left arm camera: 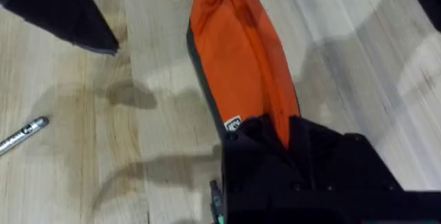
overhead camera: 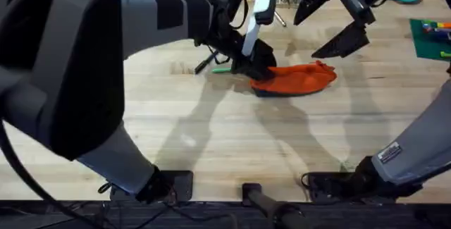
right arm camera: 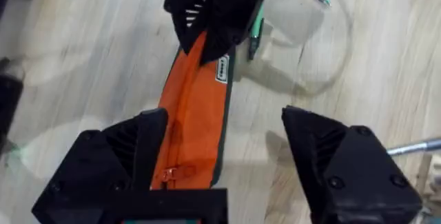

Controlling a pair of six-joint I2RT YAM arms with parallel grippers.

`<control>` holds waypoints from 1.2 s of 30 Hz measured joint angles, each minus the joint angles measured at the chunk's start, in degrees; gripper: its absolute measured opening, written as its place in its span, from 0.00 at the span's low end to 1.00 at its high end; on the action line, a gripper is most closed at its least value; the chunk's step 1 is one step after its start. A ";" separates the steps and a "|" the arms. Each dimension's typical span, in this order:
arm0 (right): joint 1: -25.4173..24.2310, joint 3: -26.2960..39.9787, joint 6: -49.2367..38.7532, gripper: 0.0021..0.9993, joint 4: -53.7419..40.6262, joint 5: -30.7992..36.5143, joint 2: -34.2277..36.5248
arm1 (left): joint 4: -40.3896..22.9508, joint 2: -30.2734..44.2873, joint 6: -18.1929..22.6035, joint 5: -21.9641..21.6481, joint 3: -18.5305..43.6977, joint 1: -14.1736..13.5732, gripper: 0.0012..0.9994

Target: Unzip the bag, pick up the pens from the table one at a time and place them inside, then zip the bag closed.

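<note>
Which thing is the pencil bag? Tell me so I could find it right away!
Look at the big light wooden table and find the middle of it, a bit toward the far side. There lies the bag, a soft, long pouch with the left gripper clamped on one end. It is bright orange with a dark base and a zipper, while the green pen beside it is thin.

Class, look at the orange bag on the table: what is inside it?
Nothing can be seen inside. The bag lies flat with its zipper closed, hiding the interior. The left gripper covers its left end.
</note>
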 joint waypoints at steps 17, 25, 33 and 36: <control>0.00 2.80 53.41 1.00 7.28 0.22 0.00 | 0.11 0.00 0.00 -0.04 0.00 0.00 0.04; 0.00 3.58 74.01 1.00 7.37 1.34 0.02 | 0.11 0.00 0.00 -0.04 0.00 0.00 0.04; -0.04 7.83 88.81 1.00 5.04 7.85 0.00 | 0.11 0.00 0.00 -0.04 0.00 0.00 0.04; -0.04 10.60 91.78 1.00 2.67 10.76 0.02 | 0.11 0.00 0.00 -0.04 0.00 0.00 0.04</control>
